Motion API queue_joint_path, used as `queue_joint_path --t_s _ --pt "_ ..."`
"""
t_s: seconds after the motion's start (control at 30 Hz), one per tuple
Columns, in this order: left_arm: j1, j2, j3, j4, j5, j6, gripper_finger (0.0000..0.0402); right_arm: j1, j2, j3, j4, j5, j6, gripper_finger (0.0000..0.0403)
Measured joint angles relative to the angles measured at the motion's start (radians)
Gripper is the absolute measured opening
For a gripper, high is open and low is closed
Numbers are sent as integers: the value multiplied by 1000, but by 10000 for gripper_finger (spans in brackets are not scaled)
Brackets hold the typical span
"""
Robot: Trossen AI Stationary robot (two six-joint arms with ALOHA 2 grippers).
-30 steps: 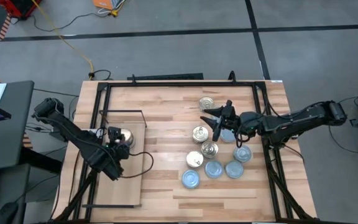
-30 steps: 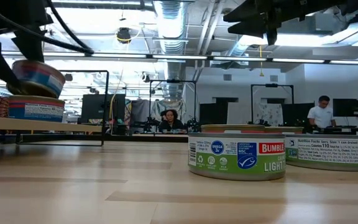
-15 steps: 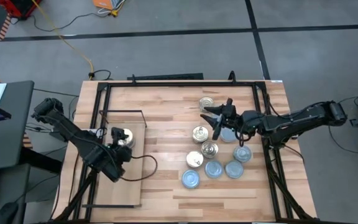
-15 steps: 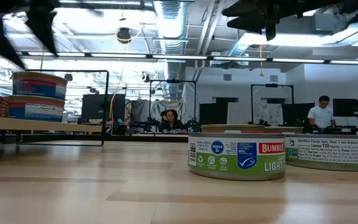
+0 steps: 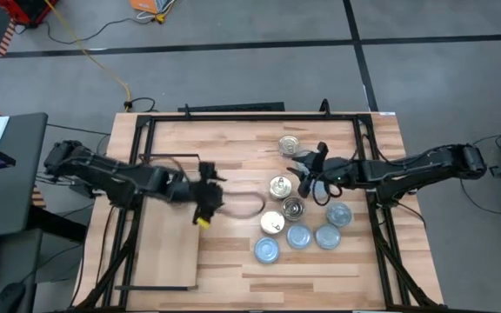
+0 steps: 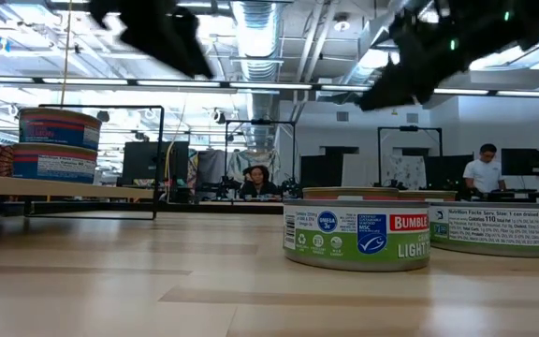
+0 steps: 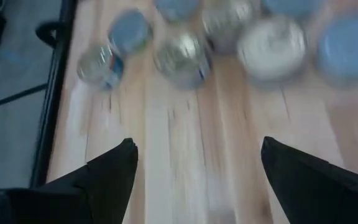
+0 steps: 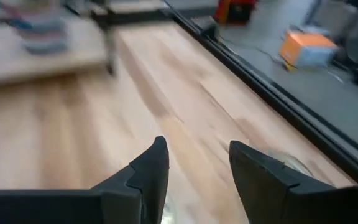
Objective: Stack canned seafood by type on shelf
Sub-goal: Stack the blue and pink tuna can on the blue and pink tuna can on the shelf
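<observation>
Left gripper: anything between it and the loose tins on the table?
Nothing visible. The left gripper, open and empty, is over bare wood just off the shelf edge. The stretch of tabletop between it and the nearest tin shows only boards. The right gripper hovers beside the tins' far side.

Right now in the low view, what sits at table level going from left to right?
Two stacked tins on the shelf → green-labelled tin → pale-labelled tin at the right edge.
</observation>
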Motion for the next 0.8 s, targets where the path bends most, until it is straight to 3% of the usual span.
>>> queue_joint_path --t_s 0.17,0.37,0.6,0.7,0.8 --pt "150 0 -1 194 89 -1 329 -223 1 -95 27 -112 3 191" --pt "263 51 0 285 133 -2 329 -445 1 -100 29 -314 -7 178" --pt "329 241 102 302 74 -6 329 -590 24 -11 -46 -321 10 175" --pt "333 306 152 309 35 7 329 -620 98 70 -142 -328 5 175" --pt "337 360 181 372 46 32 329 -642 200 149 -197 -400 -38 175"
